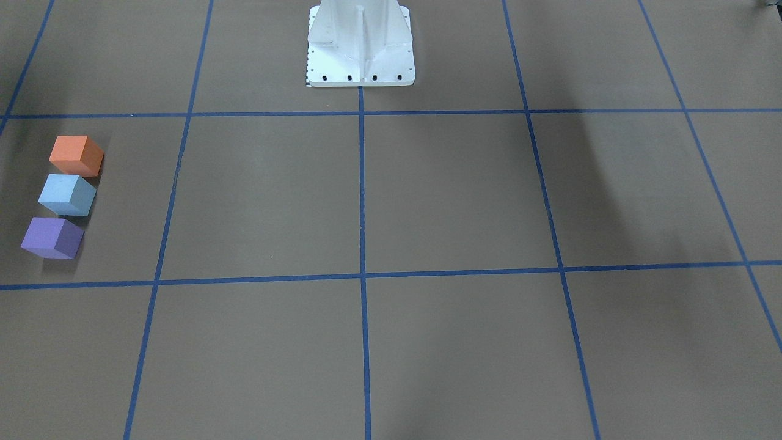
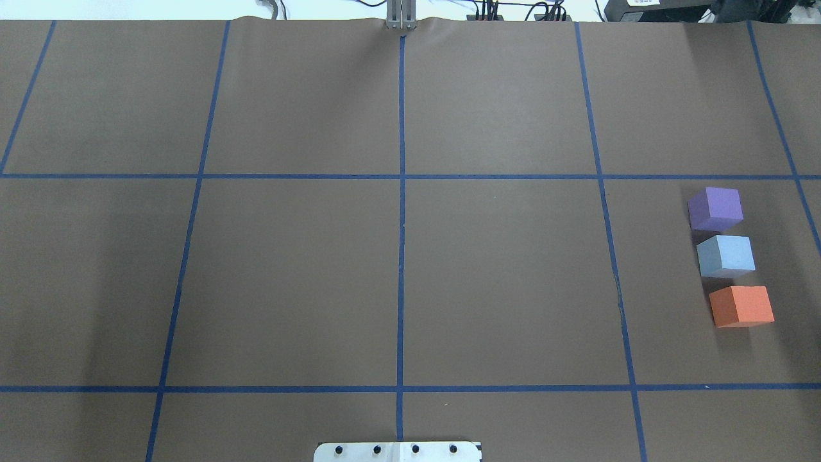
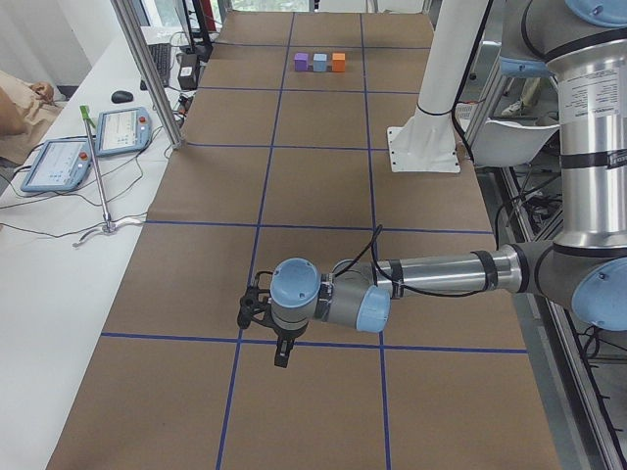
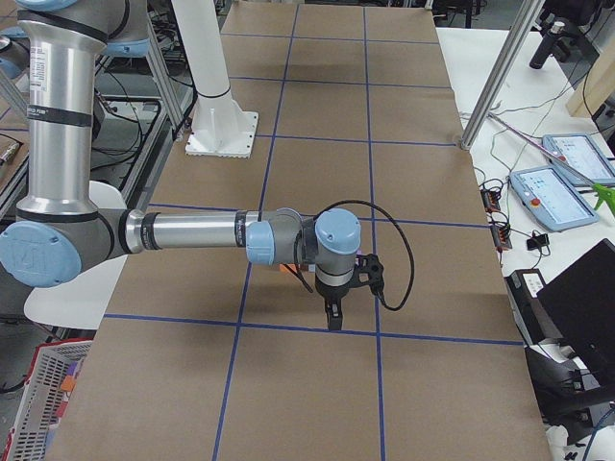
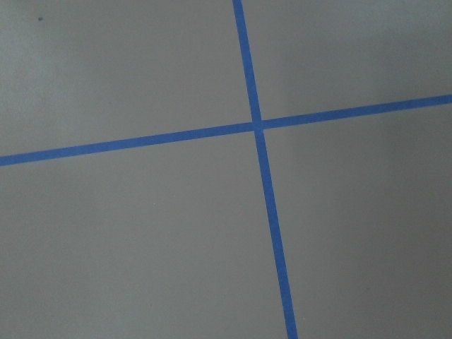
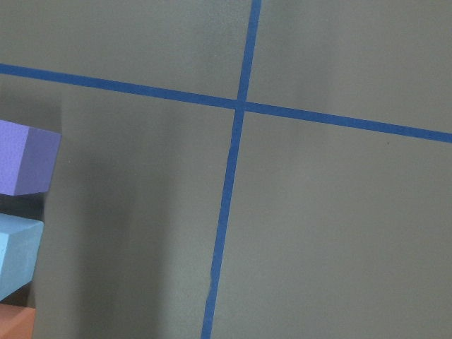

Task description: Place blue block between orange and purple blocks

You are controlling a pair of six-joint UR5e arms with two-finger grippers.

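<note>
The orange block, the light blue block and the purple block stand in a short row at the table's right, with the blue one in the middle and small gaps between them. They also show in the front view: orange block, blue block, purple block. The right wrist view catches their edges at its left border, with the purple block on top. My right gripper hangs above the table near them. My left gripper hovers over bare table far from them. I cannot tell whether either is open.
The white robot pedestal stands at mid-table by the robot's edge. Blue tape lines divide the brown table into squares. A side bench with tablets and cables runs along the far side, with metal posts.
</note>
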